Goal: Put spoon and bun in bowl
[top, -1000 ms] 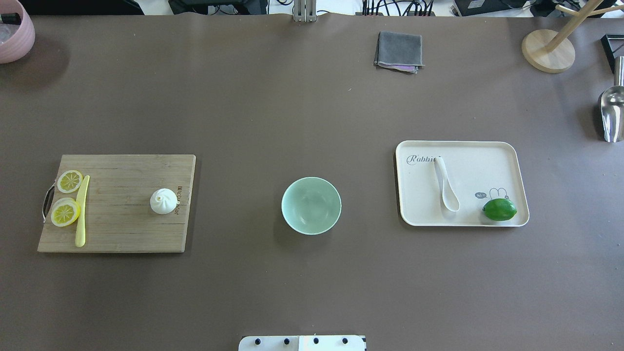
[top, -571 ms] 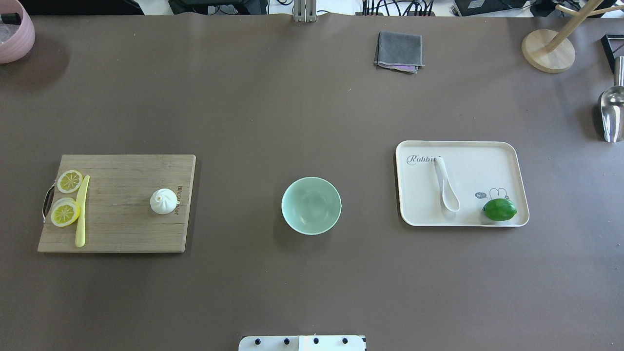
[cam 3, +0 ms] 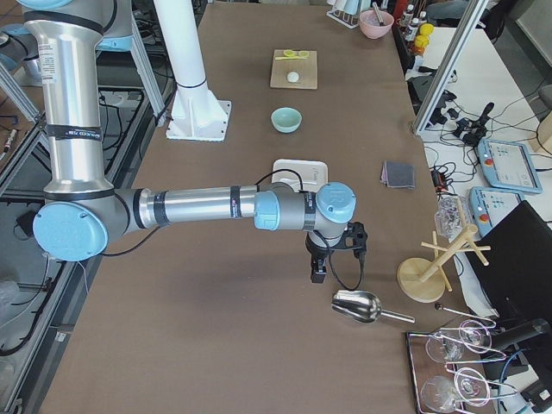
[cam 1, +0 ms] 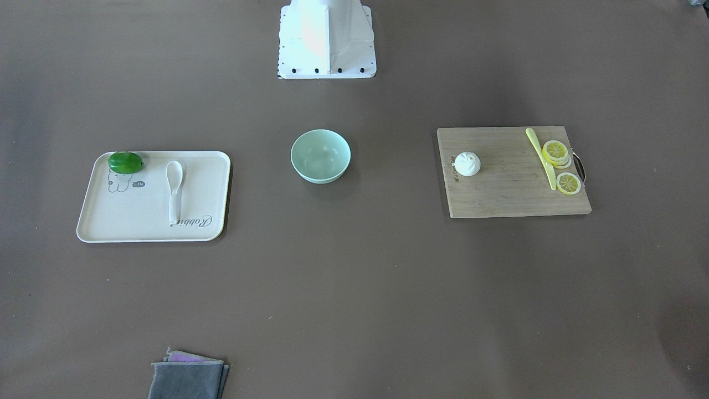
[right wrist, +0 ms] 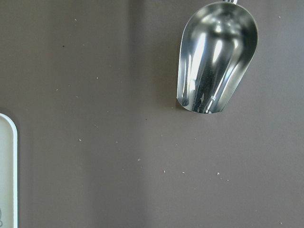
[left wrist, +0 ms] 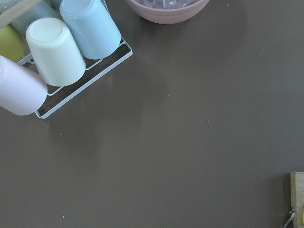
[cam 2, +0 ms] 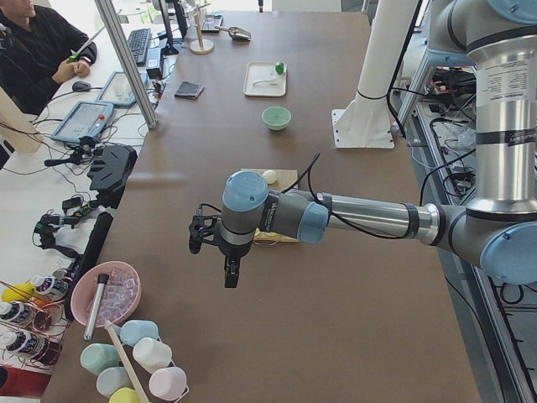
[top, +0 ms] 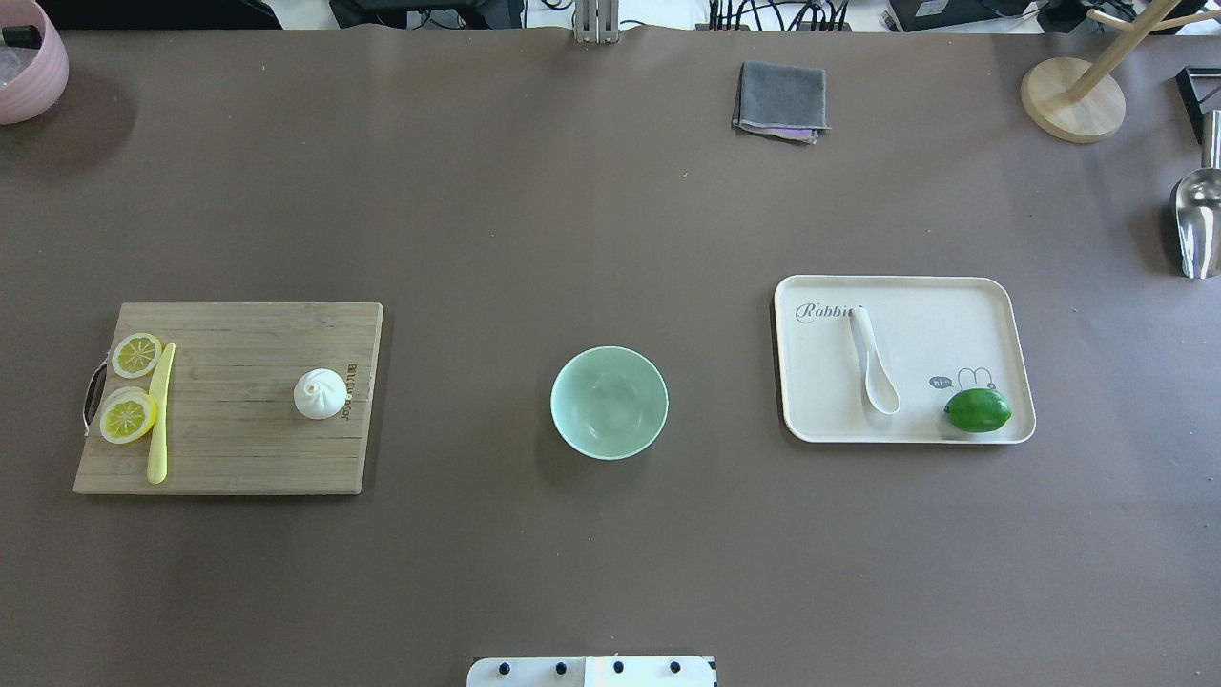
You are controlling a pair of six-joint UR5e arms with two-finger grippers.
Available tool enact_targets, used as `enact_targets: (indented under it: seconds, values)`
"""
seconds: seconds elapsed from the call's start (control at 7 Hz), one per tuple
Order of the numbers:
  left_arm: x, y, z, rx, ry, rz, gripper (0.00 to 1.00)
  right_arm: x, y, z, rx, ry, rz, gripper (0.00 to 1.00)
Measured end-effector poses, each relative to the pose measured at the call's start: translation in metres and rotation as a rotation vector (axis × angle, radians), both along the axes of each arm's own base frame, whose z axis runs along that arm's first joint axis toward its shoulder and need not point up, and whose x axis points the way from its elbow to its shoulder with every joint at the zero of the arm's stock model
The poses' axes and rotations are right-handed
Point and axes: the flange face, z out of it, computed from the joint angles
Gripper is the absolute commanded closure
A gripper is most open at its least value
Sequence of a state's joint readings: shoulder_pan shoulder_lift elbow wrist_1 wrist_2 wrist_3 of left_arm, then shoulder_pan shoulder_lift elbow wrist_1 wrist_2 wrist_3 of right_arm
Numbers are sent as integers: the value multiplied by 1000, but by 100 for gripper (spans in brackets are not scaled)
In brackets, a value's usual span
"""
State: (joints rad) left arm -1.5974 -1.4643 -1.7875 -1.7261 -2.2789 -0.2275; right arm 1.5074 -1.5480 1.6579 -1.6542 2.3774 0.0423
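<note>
The mint-green bowl (top: 609, 402) stands empty at the table's middle; it also shows in the front view (cam 1: 320, 155). The white bun (top: 320, 394) sits on the right part of a wooden cutting board (top: 229, 448). The white spoon (top: 873, 363) lies on a cream tray (top: 954, 305), scoop toward the robot. My left gripper (cam 2: 211, 260) hangs above bare table, far left of the board. My right gripper (cam 3: 339, 263) hangs far right of the tray, near a metal scoop. Both show only in the side views, so I cannot tell whether they are open or shut.
Lemon slices (top: 129, 415) and a yellow knife (top: 158, 420) lie on the board's left. A lime (top: 977, 409) sits on the tray. A grey cloth (top: 780, 100), wooden stand (top: 1073, 100), metal scoop (top: 1197, 219), pink bowl (top: 29, 67) and cup rack (left wrist: 57, 52) line the edges.
</note>
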Motion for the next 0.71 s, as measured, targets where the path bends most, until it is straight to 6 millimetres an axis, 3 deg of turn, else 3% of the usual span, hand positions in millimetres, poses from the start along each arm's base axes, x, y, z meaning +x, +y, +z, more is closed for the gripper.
enact_targets:
  seconds: [0.71]
  values:
    - [1, -2, -3, 8, 0, 1, 2, -2, -6, -11, -14, -2, 32, 0]
